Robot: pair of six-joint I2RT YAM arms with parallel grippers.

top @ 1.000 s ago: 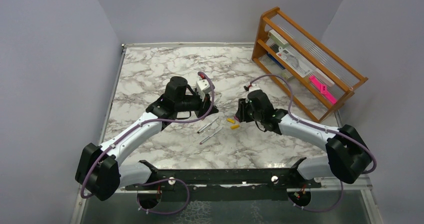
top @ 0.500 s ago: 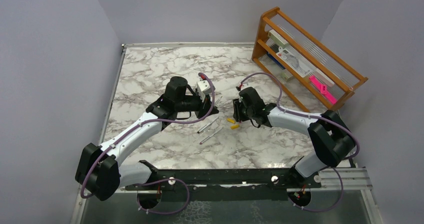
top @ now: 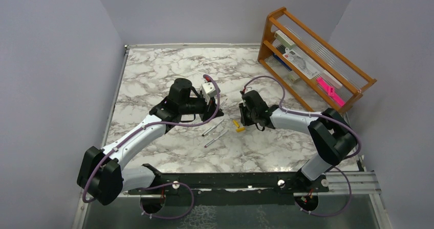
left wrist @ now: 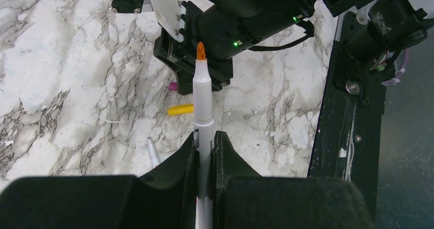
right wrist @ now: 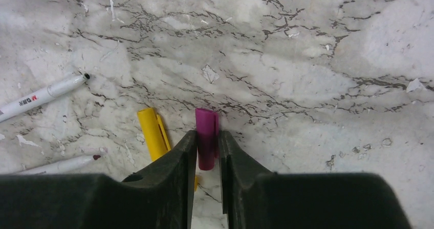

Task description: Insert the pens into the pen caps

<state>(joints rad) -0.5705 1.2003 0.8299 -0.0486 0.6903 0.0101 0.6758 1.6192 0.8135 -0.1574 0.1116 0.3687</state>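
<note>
Top: my left gripper [top: 217, 106] and right gripper [top: 244, 117] faced each other, spare pens [top: 212, 128] lying under gap between them.
Left wrist: jaws almost together, pinched orange-tipped pen [left wrist: 202, 106], tip forward, ready for capping.
Right wrist: jaws narrow, closing around magenta cap [right wrist: 206, 137] lying on table [right wrist: 307, 60], yellow cap [right wrist: 152, 132] just left.

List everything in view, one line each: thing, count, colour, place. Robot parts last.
pens: three, silver-grey; one orange-tipped, held in the left gripper; two lying mid-table
yellow caps: two, yellow; on the table beside the right gripper
magenta cap: one, magenta; on the table between the right gripper's fingers
rack: one, brown wood; far right of the table
pink item: one, bright pink; inside the rack
table: one, white-grey marble
arms: two, white and black; bases at the near edge
</note>
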